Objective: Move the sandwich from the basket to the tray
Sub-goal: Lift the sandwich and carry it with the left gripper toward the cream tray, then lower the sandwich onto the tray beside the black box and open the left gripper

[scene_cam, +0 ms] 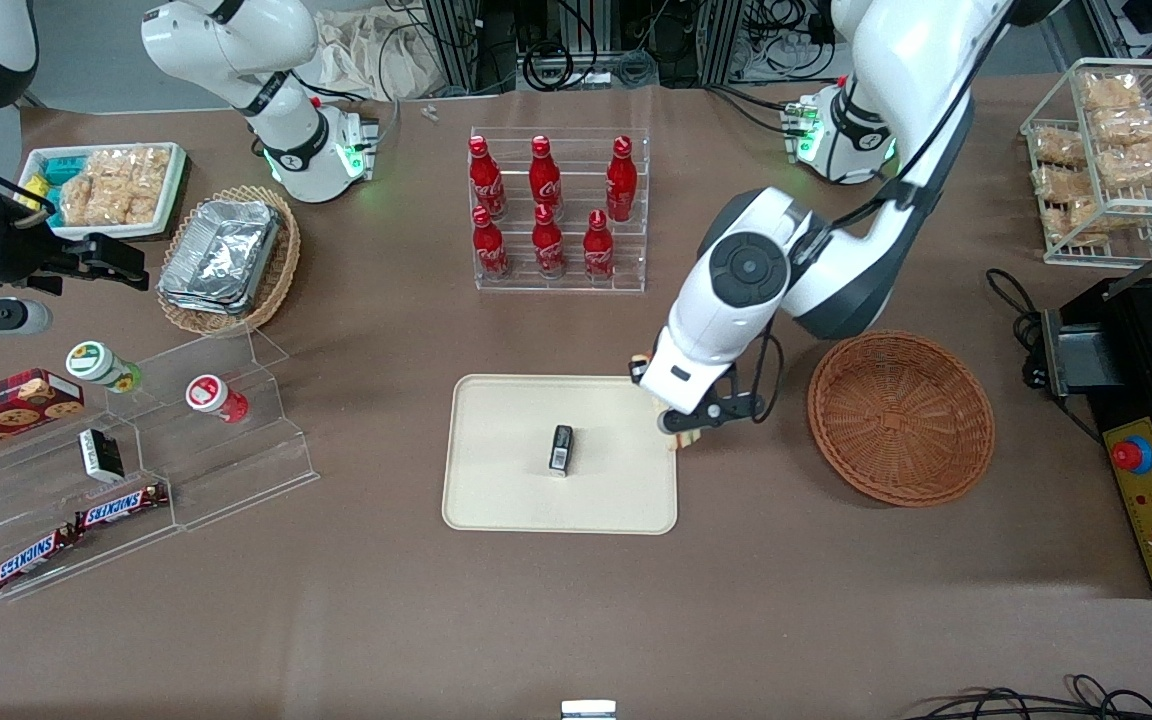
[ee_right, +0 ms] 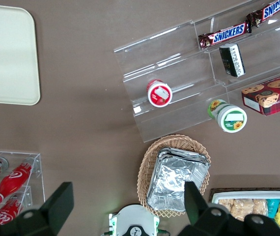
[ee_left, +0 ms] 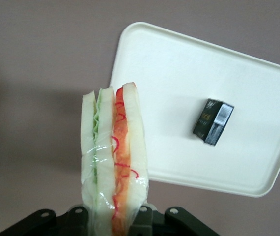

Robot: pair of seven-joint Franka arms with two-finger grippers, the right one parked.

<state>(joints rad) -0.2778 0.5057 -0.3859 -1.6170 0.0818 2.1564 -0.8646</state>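
Observation:
My left gripper (scene_cam: 681, 432) is shut on the clear-wrapped sandwich (ee_left: 113, 157), a wedge of pale bread with red and green filling. It holds the sandwich in the air over the edge of the cream-beige tray (scene_cam: 516, 480) nearest the reddish-brown wicker basket (scene_cam: 901, 417). In the front view only a sliver of the sandwich (scene_cam: 677, 441) shows under the wrist. The basket holds nothing. In the left wrist view the tray (ee_left: 179, 83) lies below the sandwich, which hangs partly over the bare table.
A small black box (scene_cam: 561, 449) lies near the middle of the tray. A clear rack of red cola bottles (scene_cam: 558, 210) stands farther from the front camera. Clear acrylic steps (scene_cam: 136, 450) with snacks and a paler basket of foil trays (scene_cam: 226, 258) lie toward the parked arm's end.

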